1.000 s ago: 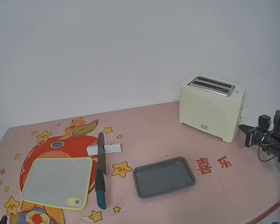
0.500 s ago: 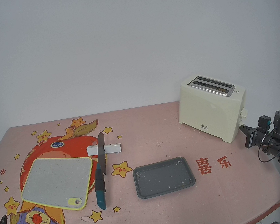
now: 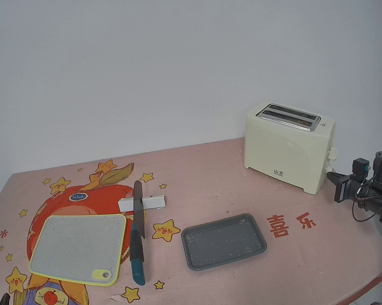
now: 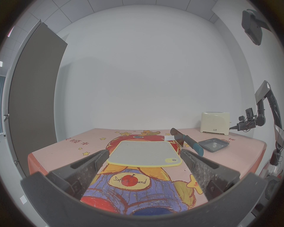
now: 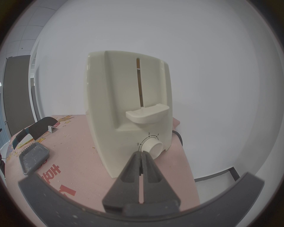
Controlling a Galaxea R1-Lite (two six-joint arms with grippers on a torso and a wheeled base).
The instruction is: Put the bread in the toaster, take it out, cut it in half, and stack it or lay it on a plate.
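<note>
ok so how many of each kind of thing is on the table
cream plastic toaster: 1
dark grey rectangular plate: 1
grey cutting board, yellow-green rim: 1
teal-handled black knife: 1
small white block: 1
total: 5

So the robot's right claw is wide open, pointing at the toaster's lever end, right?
Not quite: the right claw is shut, not open, as the right wrist view shows. It does point at the toaster's lever end.

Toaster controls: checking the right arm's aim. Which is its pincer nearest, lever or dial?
The round dial, just beyond the tip of the shut right pincer; the flat lever sits higher up the toaster.
</note>
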